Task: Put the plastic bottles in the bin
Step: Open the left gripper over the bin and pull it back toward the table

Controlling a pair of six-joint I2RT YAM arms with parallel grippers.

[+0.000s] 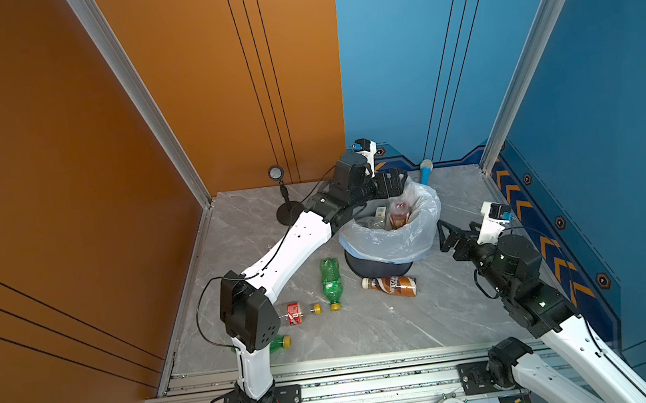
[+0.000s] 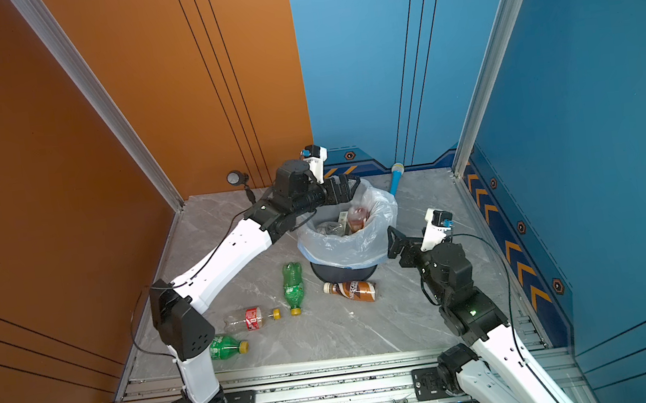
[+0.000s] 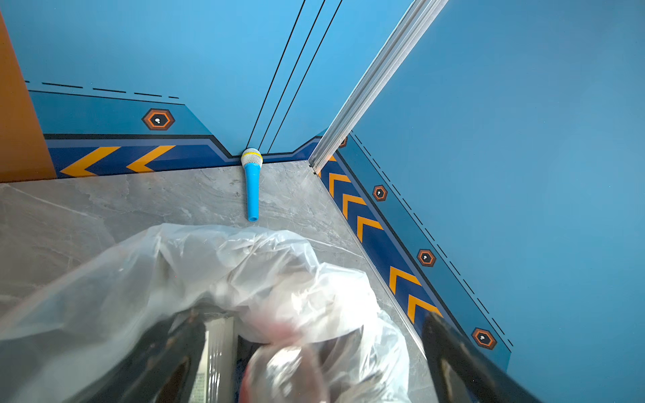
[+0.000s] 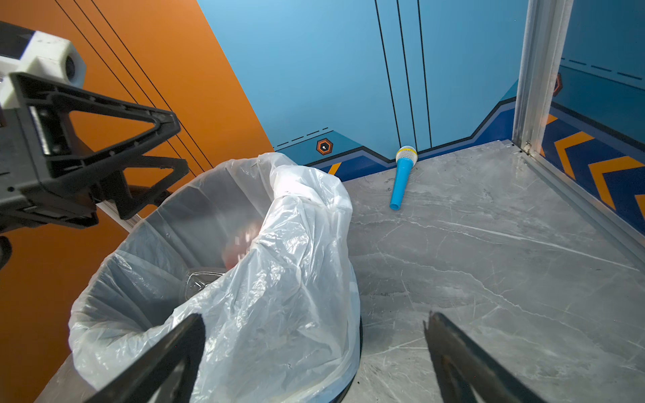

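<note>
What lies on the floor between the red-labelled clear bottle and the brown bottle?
A green bottle with a yellow cap, lying on its side, apart from both; it shows in both top views.

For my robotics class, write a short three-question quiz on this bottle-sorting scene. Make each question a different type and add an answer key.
1. How many plastic bottles lie on the floor outside the bin?
2. True or false: the left end effector is shut on a bottle.
3. What lies by the far wall behind the bin? A) blue microphone B) silver spoon C) red cup
Key: 1. Four. 2. False: it is open above the bin. 3. A.
</note>
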